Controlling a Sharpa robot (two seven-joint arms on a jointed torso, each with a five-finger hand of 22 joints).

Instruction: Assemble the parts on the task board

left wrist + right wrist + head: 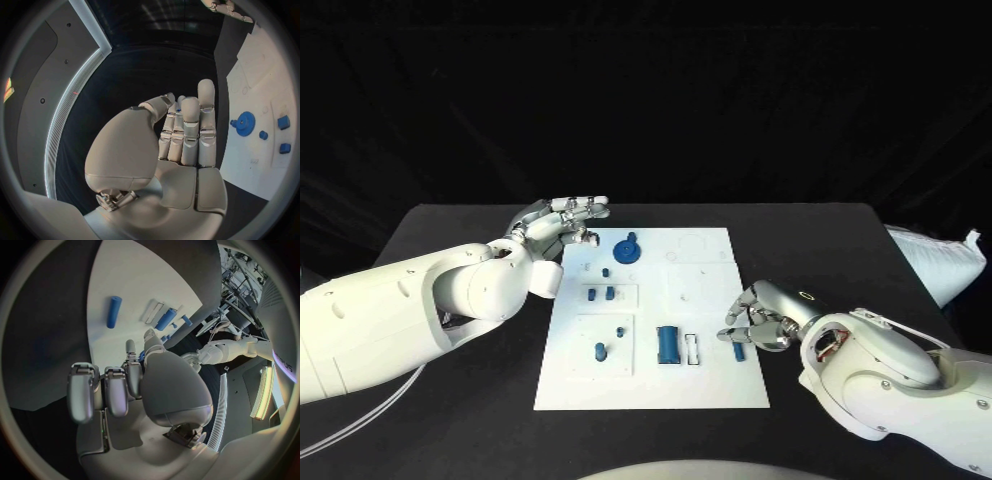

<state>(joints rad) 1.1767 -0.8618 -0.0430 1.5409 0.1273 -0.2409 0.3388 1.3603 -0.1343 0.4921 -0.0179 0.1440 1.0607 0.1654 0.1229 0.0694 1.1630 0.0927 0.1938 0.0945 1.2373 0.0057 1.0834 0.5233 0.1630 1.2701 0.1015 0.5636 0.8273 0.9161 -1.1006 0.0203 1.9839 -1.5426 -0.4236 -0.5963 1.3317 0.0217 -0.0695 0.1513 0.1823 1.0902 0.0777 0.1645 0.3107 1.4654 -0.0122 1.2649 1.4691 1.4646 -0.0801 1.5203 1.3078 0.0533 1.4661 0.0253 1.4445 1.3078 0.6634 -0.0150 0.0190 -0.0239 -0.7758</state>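
Head view: the flat white rectangular task board (pixel 708 385) lies in the middle of the black table (pixel 459 225), small blue parts scattered over it. Near its far end sits a blue toothed gear (pixel 627 247); toward the near end stands a long blue cylinder (pixel 668 345) beside a white slot, with a short blue peg (pixel 738 351) at the board's right edge.

The right hand (pixel 754 325) hangs over that right edge, just beside the peg, fingers curled inward; it pinches nothing. The left hand (pixel 567 222) hovers off the board's far left corner, near the gear, fingers extended close together and holding nothing.

Judging by this, the job is at an early stage: most parts lie loose, and the right hand seems set on a pick at the edge. The next move likely calls for a precise pinch on the small, smooth peg, which could roll or slip from the silver fingers (pixel 115 390).
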